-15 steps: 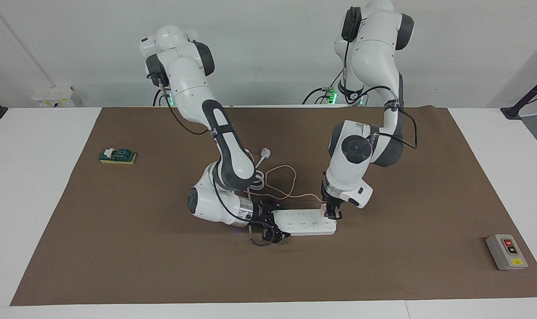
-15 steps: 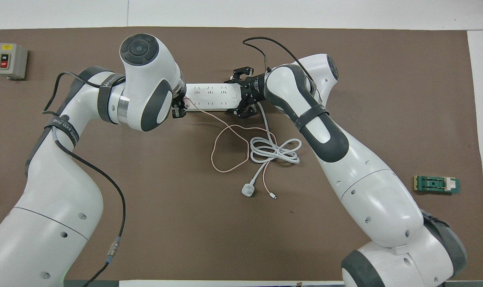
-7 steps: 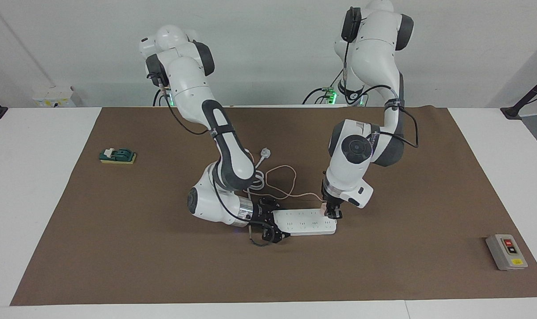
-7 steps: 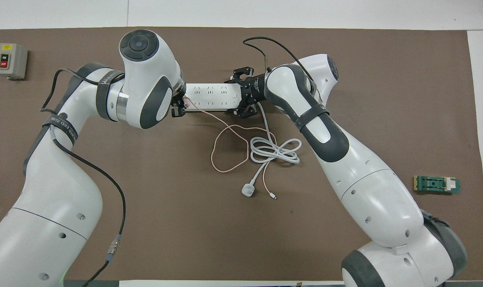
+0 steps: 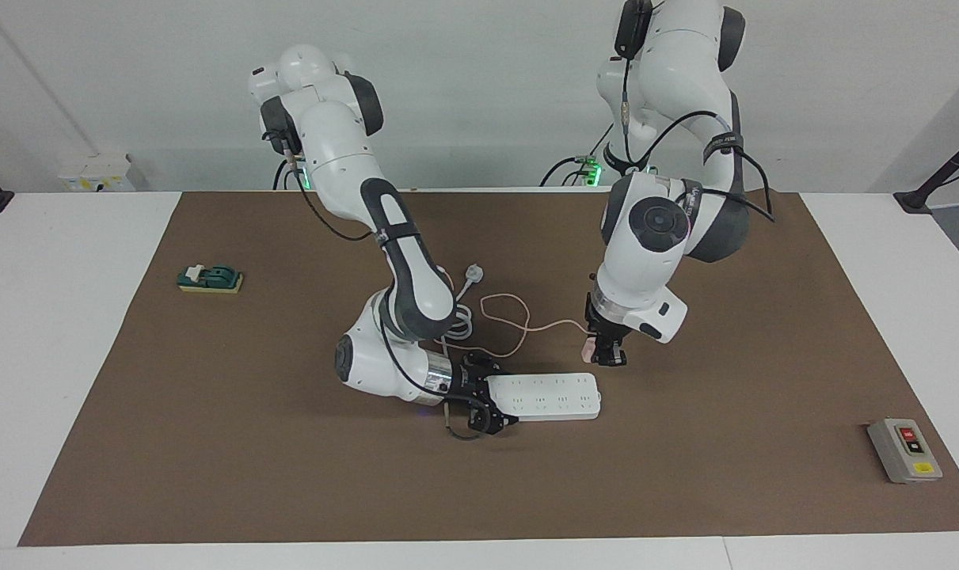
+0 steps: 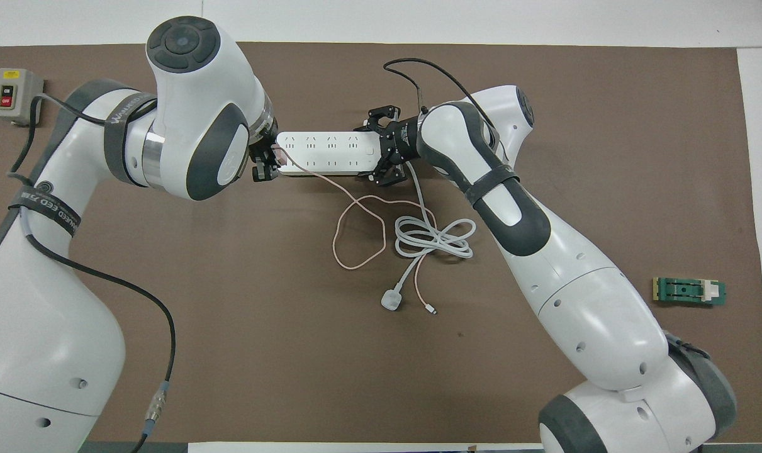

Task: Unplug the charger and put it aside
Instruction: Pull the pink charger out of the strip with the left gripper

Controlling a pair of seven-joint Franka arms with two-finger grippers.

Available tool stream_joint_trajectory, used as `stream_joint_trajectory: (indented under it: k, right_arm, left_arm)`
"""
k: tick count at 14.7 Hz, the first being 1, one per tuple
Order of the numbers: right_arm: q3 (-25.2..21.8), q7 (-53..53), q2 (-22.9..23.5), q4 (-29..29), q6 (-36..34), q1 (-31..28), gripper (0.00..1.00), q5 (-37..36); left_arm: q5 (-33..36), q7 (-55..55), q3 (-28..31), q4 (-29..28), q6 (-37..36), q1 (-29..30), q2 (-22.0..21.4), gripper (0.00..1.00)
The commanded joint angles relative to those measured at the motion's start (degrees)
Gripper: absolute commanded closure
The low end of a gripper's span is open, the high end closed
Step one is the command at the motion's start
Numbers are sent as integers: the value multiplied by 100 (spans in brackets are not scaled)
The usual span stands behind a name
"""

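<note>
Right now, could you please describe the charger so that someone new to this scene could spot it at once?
Start at the long white power strip in the middle of the brown mat. Just above its end toward the left arm hangs the left pincer, shut on the charger. It is a tiny pale-pink cube trailing a thin pink cable, unlike the round white plug on its thick white cord.

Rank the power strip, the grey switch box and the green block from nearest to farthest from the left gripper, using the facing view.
From the left gripper, shut on the charger:
1. Power strip: just below it, its other end at the right gripper.
2. Grey switch box: toward the left arm's end.
3. Green block: toward the right arm's end.
</note>
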Motion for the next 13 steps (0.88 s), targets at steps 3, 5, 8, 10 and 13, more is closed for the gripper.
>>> stream_joint_trajectory:
  k: [3, 5, 8, 10, 13]
  right_arm:
    - [12, -436, 49, -153, 248, 73, 0, 84]
    - [12, -427, 49, -162, 441, 116, 0, 75]
    - [12, -427, 49, -162, 441, 169, 0, 75]
    - [12, -418, 49, -162, 433, 161, 0, 75]
    - [12, -401, 14, -162, 354, 99, 0, 48]
  left_arm:
    - [22, 1670, 61, -169, -405, 237, -570, 100]
    - [22, 3179, 61, -186, -704, 483, -755, 100]
    - [40, 5237, 61, -195, -916, 799, -905, 100]
    - [40, 6704, 61, -222, -951, 1071, -1027, 100]
    - [40, 9441, 61, -248, -812, 1528, -1186, 100]
